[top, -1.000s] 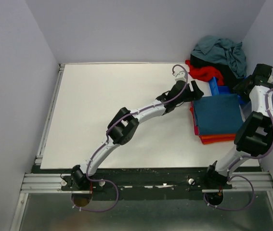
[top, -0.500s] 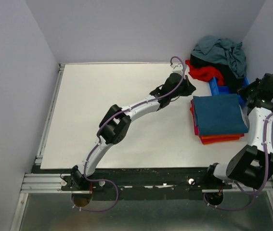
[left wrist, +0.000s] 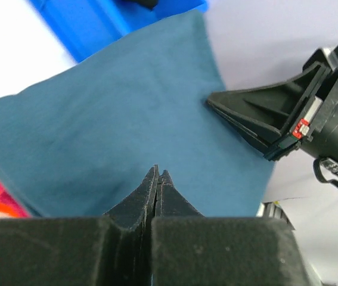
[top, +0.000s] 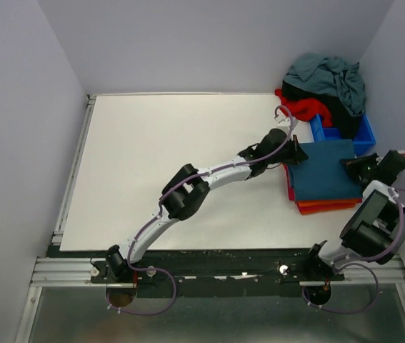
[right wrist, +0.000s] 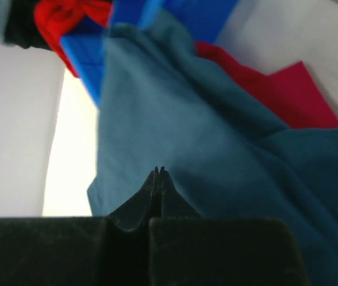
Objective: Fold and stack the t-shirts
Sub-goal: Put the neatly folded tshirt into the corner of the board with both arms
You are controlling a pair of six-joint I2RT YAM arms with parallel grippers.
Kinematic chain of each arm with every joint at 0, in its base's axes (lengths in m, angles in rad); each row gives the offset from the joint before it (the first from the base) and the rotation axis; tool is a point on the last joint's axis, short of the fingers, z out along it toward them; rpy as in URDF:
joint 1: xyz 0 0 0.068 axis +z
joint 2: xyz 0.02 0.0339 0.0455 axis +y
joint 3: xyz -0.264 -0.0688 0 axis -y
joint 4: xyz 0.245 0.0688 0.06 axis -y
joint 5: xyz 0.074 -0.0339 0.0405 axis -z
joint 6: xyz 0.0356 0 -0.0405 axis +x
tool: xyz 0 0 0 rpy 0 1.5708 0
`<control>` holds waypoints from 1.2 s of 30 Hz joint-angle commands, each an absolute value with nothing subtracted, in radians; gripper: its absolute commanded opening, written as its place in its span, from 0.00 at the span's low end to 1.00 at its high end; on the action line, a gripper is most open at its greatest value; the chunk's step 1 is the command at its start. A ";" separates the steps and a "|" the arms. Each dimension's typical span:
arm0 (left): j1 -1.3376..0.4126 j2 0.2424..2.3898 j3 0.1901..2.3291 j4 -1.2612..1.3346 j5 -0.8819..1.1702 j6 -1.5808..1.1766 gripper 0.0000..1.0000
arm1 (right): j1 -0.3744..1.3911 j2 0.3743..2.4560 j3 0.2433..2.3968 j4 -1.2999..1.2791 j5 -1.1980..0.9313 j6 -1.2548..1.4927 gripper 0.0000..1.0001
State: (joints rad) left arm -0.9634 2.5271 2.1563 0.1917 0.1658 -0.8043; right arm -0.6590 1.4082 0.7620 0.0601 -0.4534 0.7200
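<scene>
A folded dark teal-blue t-shirt tops a stack at the table's right, with pink and orange t-shirt edges showing beneath. My left gripper is shut at the stack's left edge; in the left wrist view its closed tips rest over the teal cloth with nothing between them. My right gripper is shut at the stack's right edge, and the right wrist view has its tips over the same teal shirt. The two grippers point at each other across the shirt.
A heap of unfolded shirts lies in the back right corner: grey-blue on top, red and black below. A small blue plastic bin stands between the heap and the stack. The walls stand close on the right and behind.
Both grippers have shut. The left one moved down-right onto the stack's left edge. The right arm swung down from the bin area to the stack's right edge.
</scene>
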 commanded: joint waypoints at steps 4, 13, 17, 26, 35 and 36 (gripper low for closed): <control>-0.931 2.605 2.095 0.267 0.184 -0.883 0.00 | -0.693 1.640 0.614 0.550 -0.692 0.909 0.01; -0.923 2.433 1.978 0.261 0.172 -0.811 0.00 | -0.693 1.424 0.684 0.293 -0.605 0.776 0.01; -0.942 2.289 1.786 0.356 0.155 -0.830 0.00 | -0.693 1.286 0.692 0.195 -0.601 0.758 0.01; -1.051 2.275 1.767 0.293 0.219 -0.805 0.00 | -0.695 1.158 0.618 -0.061 -0.324 0.706 0.01; -1.065 2.516 2.032 0.135 0.291 -0.802 0.00 | -0.693 1.236 0.629 -0.163 -0.173 0.750 0.01; -1.063 2.529 2.039 0.121 0.293 -0.802 0.00 | -0.693 1.265 0.638 -0.173 -0.172 0.756 0.01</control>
